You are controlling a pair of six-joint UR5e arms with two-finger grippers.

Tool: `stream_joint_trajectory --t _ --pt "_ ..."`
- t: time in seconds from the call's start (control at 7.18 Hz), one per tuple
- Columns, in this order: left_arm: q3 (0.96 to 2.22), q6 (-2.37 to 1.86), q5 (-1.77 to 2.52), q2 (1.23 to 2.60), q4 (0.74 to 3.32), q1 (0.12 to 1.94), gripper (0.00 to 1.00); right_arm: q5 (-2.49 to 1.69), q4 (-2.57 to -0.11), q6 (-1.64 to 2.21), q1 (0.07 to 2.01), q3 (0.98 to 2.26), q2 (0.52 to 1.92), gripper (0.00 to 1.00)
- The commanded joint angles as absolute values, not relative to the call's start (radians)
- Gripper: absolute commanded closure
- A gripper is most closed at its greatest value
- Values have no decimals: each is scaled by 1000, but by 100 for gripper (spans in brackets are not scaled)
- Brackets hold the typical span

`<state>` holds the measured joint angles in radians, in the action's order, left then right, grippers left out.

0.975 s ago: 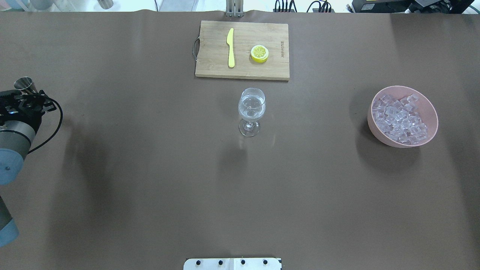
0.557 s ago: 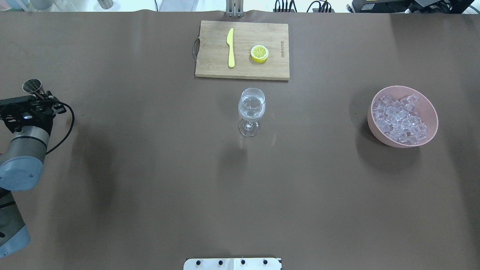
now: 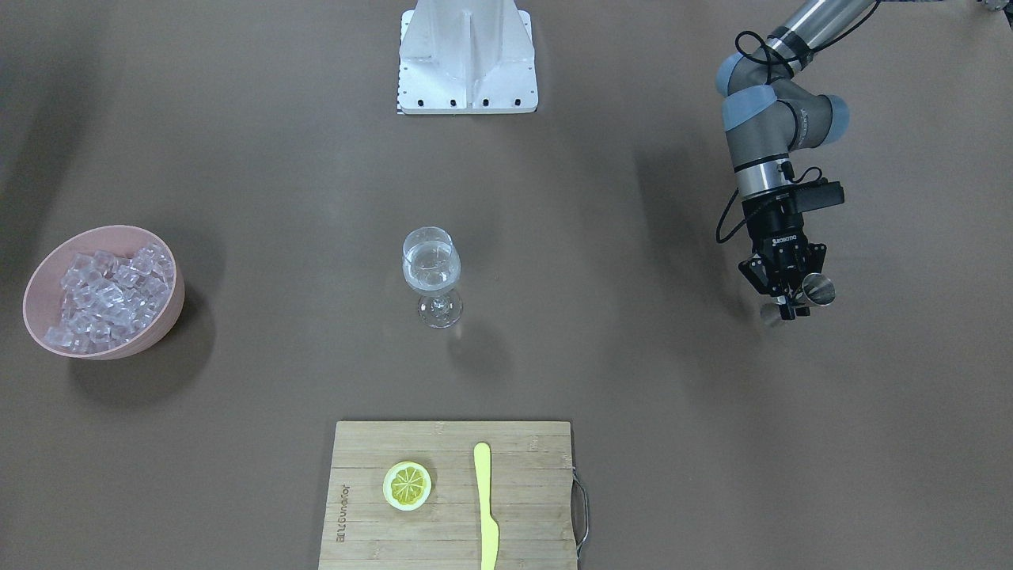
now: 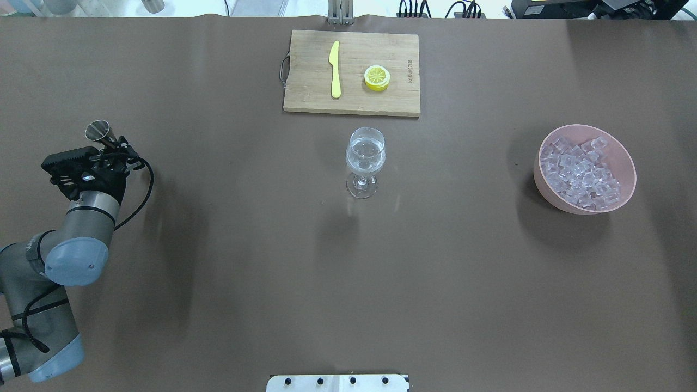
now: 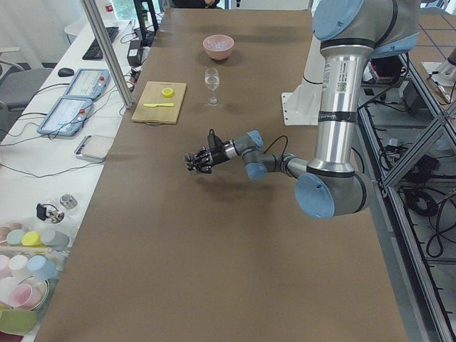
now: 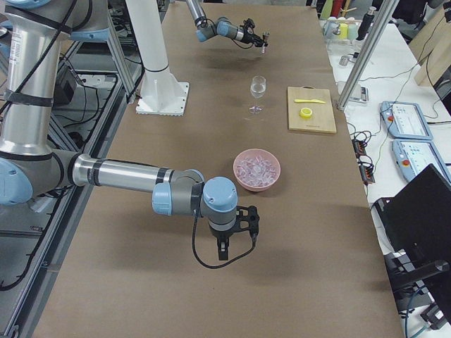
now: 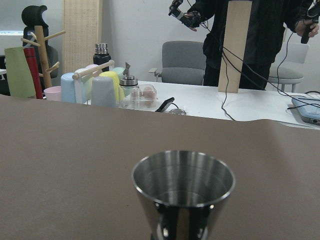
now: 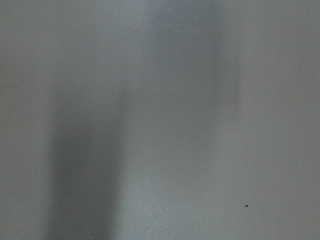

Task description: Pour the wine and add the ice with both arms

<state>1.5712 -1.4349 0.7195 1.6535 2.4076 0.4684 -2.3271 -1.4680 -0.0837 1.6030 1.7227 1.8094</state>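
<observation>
My left gripper was clamped on the narrow waist of a small double-ended steel measuring cup. I held it close to the left end of the counter, about midway between the near and far edges. The cup was tilted, its open mouth turned toward the far-left corner, and from the side it hung clear of the brown surface. In my left wrist camera the inside of the cup was bare shiny metal.

My right gripper pointed straight down near the right end of the counter, about midway between the near and far edges. I could not tell whether its fingers were apart or together, because my right wrist camera gave only a grey blur.

The ice lay heaped in a pink bowl near the right end, about halfway across the counter and well apart from both my hands. A stemmed wine glass stood upright in the middle of the counter with clear liquid in it. Beyond it, against the middle of the far edge, lay a wooden cutting board carrying a yellow knife and a lemon slice, side by side and not touching.
</observation>
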Motion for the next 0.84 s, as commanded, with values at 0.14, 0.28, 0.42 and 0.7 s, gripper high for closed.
stream_joint_trajectory --t 0.14,0.28,0.42,0.7 --pt "1559 -1373 690 1651 2405 433 100 -2327 -1468 -84 1603 1721 1809 0" --pt "1555 -1371 689 1651 2404 419 100 -2327 -1468 -83 1603 1723 1807 0" --pt "1554 -1371 689 1651 2402 417 100 -2327 -1468 -83 1603 1723 1806 0" --pt "1554 -1361 690 1651 2404 414 100 -2327 -1468 -83 1603 1723 1805 0"
